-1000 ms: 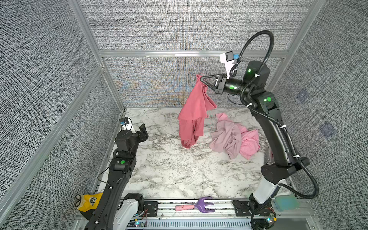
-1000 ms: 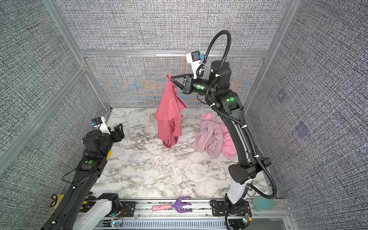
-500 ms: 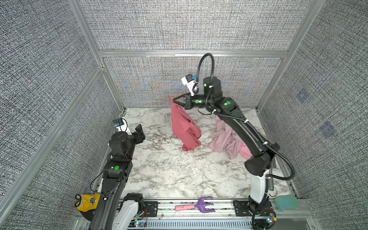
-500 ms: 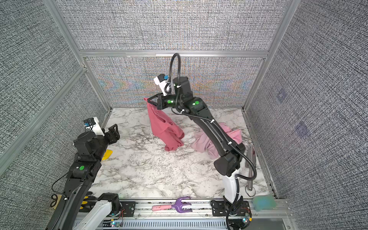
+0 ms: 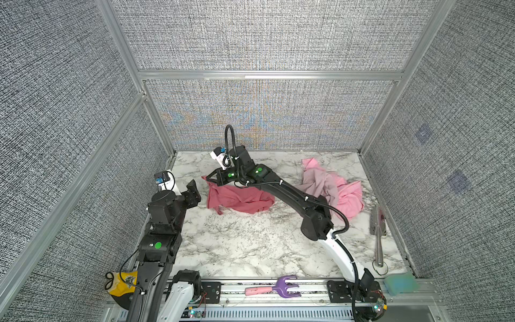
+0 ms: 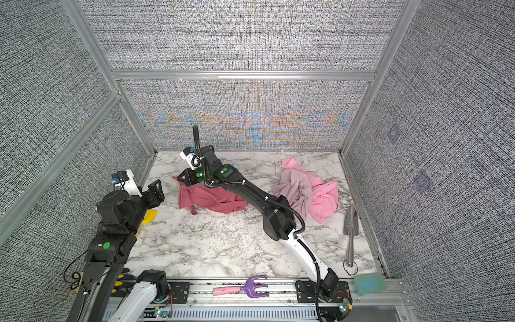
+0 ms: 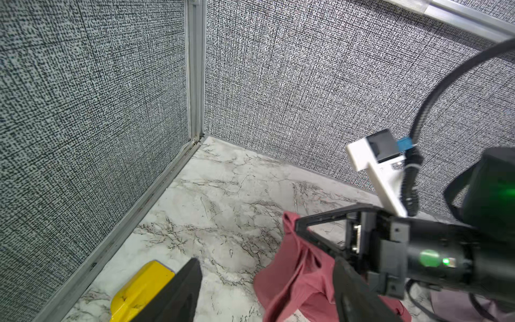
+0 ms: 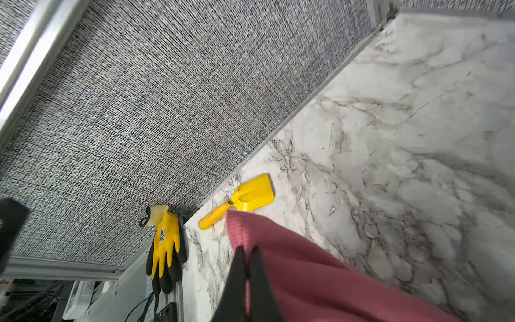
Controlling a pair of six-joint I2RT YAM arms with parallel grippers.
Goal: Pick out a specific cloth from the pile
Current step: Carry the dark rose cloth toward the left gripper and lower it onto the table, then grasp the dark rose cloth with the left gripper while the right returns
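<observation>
Where the marble tabletop (image 5: 237, 245) meets the grey walls (image 5: 264, 41) on three sides, both top views show one dark rose cloth (image 5: 237, 199) (image 6: 211, 199). It lies crumpled on the surface left of centre, toward the back, well apart from the pile (image 5: 334, 189) of lighter pink pieces near the right wall. The right gripper (image 5: 207, 179) reaches across the middle, its jaws pressed together on the cloth's raised left corner. The left gripper (image 5: 194, 192) hangs just beside that corner, close to the left wall. The front half of the tabletop lies bare and open. One long metal tool (image 5: 377, 231) lies along the right edge, and one teal sponge (image 5: 400, 283) sits at the front right corner. One purple fork (image 5: 281, 288) with a pink handle rests on the front rail (image 5: 237, 291), and one yellow and black glove (image 5: 122, 283) lies outside the front left corner. In a top view one yellow scoop (image 6: 149, 216) shows beneath the left arm, by the left wall.

From the left wrist, the left gripper's two fingers (image 7: 178, 292) stand wide apart. Beyond them the right gripper's closed tip clamps the cloth corner, and bare marble runs to the back left corner.

From the right wrist, the two fingers (image 8: 234, 278) meet on a fold of the cloth. The scoop lies near the wall's foot, and the glove hangs at the table's corner.
</observation>
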